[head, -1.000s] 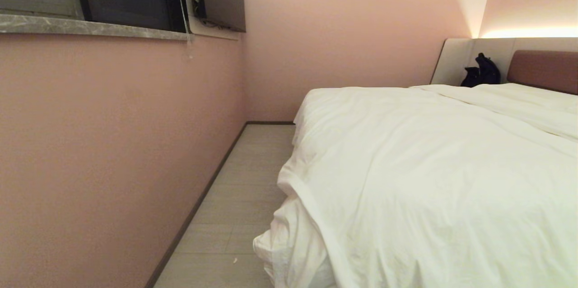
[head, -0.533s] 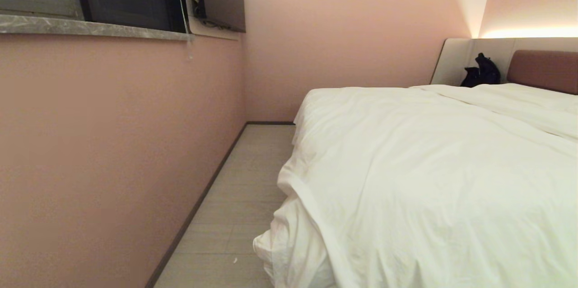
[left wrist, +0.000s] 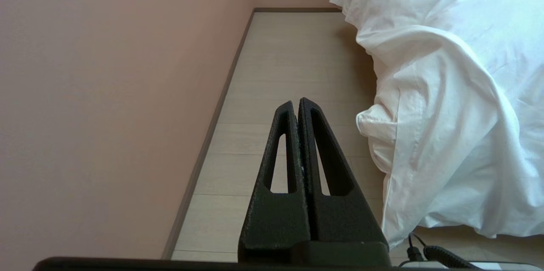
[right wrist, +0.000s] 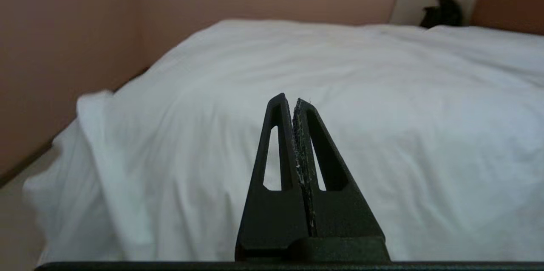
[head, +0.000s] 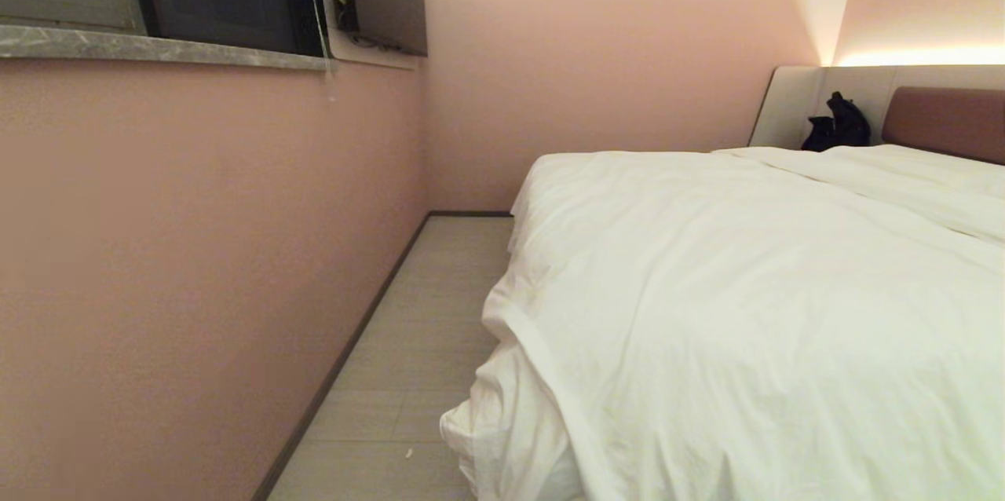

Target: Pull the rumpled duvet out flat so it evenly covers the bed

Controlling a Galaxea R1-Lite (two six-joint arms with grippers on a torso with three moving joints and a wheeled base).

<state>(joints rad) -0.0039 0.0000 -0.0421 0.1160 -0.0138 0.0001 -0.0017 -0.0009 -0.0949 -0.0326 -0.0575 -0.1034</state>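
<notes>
A: Head view first: same as a second ago?

B: Same. No shift in the duvet (head: 746, 312), spread over the bed (head: 942, 120) from 12 round to 5 o'clock, with a bunched corner sagging toward the floor (head: 424, 328) near 6 o'clock. No arm in sight there.

A: And the grippers?

B: Left gripper (left wrist: 297, 103) pressed together, empty, hanging over the floor strip just beside that drooping corner. Right gripper (right wrist: 293, 101) likewise pressed together, pinching nothing, aimed across the duvet top.

A: Meaning for the task?

B: Probably no pulling under way. Mostly flat already, lumpy only at the near corner. Perhaps one more tug needed there.
</notes>
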